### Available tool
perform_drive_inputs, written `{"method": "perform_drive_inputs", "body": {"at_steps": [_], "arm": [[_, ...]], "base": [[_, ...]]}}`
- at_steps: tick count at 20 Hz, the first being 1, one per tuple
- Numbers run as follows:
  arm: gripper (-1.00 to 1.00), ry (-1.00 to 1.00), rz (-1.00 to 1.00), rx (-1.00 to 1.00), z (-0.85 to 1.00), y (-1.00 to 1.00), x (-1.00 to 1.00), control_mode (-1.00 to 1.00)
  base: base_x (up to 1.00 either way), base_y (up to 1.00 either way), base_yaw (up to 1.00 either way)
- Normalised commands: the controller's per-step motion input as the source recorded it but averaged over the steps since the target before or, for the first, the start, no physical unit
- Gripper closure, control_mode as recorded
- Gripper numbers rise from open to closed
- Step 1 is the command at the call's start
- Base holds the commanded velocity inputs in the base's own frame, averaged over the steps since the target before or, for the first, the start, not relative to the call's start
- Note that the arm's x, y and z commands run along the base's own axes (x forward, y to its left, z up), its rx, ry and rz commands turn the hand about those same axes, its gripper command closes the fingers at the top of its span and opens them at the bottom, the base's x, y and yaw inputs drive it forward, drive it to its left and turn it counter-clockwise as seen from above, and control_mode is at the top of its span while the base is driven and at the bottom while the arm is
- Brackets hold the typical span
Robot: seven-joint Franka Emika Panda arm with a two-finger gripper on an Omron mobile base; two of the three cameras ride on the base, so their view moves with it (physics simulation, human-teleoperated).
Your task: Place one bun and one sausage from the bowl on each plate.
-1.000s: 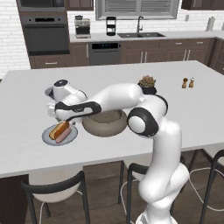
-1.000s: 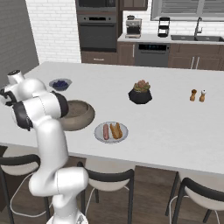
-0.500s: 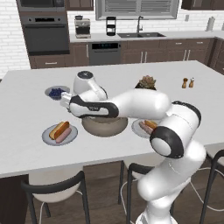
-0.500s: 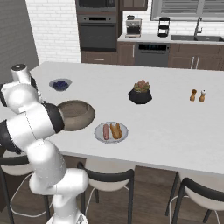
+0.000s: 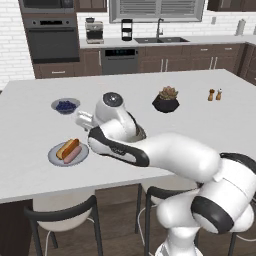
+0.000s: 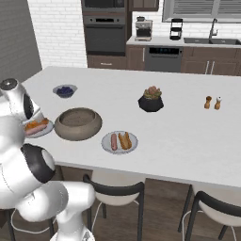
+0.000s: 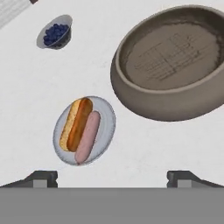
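Observation:
In the hand view a grey plate (image 7: pixel 106 117) on the white counter carries a bun (image 7: pixel 76 124) and a pink sausage (image 7: pixel 88 137) side by side. The big stone-like bowl (image 7: pixel 175 98) sits beside it, its inside bare. My gripper (image 7: pixel 112 178) hovers above the counter near this plate, open, with nothing between the fingertips (image 7: pixel 42 177). From the left base camera my hand (image 5: pixel 84 119) hangs above and behind that plate (image 5: pixel 54 158). A second plate (image 6: pixel 107 144), right of the bowl (image 6: pixel 78 124), also holds a sausage (image 6: pixel 113 141) and a bun (image 6: pixel 124 140).
A small grey bowl of blue berries (image 6: pixel 64 90) stands behind the plates. A potted plant (image 6: pixel 151 99) in a black pot and salt and pepper shakers (image 6: pixel 212 102) sit further right on the island. Stools stand along the near edge.
My hand has lifted off the left plate and drawn back over the counter, jaws staying wide. The bun and sausage remain on that plate.

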Motion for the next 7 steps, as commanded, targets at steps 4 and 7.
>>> {"method": "perform_drive_inputs", "body": {"at_steps": [4, 7], "arm": [[-1.0, -0.14, 0.03, 0.05, 0.49, -0.12, -0.39, -1.0], [-1.0, -0.1, 0.04, 0.07, 0.29, -0.24, -0.31, -1.0]], "base": [[0.0, 0.0, 0.0], [0.0, 0.0, 0.0]]}}
